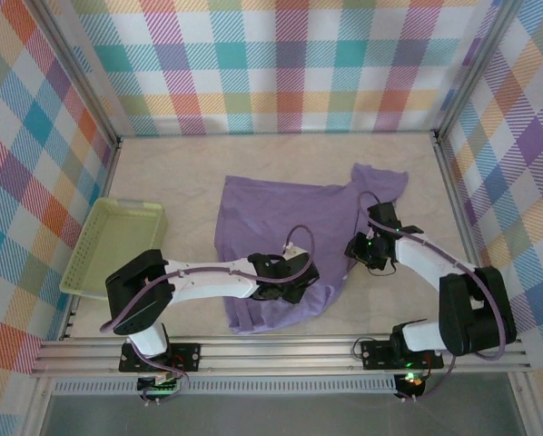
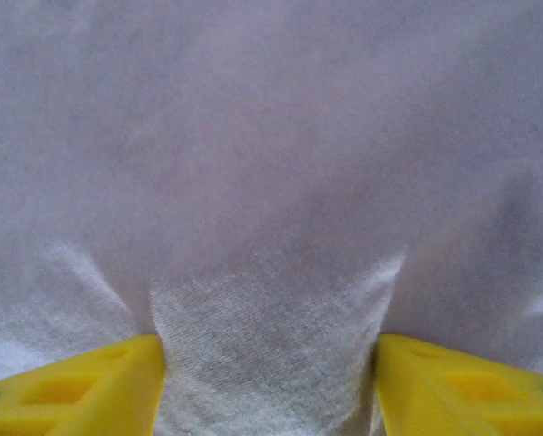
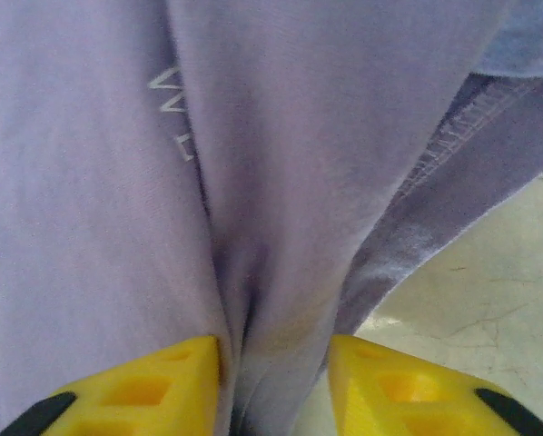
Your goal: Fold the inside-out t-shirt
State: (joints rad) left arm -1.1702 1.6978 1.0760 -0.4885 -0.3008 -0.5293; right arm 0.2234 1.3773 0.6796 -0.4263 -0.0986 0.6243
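We see the inside-out t-shirt (image 1: pixel 271 218) lying wrinkled on the table (image 1: pixel 181 173), roughly flat. Its long axis runs from the near edge of the cloth, just beyond the left gripper (image 1: pixel 299 277), away toward the far side. One lobe reaches off to the far right, past the right gripper (image 1: pixel 362 247). The broad far edge lies well beyond both sets of fingers.

In the left wrist view the yellow fingers (image 2: pixel 99 381) stand fairly wide apart and push down into the fabric. A pale, raised tongue of cloth fills the whole gap between them and touches both inner faces, and creases fan out from each tip. We cannot tell whether the left fingers are clamping that tongue or only pressing into it. The rest of the shirt stretches ahead of them.

The right fingers (image 3: pixel 144 391) are closer together and are closing around a narrow upright pleat of the shirt, which bulges out ahead of the tips. To the left of this pleat, ahead of the left-hand finger, faint pale lettering (image 3: pixel 172 100) shows through the cloth. To the right of the fingers a stitched hem (image 3: pixel 462 127) runs diagonally, with bare table just beyond it.

A light green tray (image 1: pixel 94 236) sits well to the left of the left fingers, apart from the shirt.
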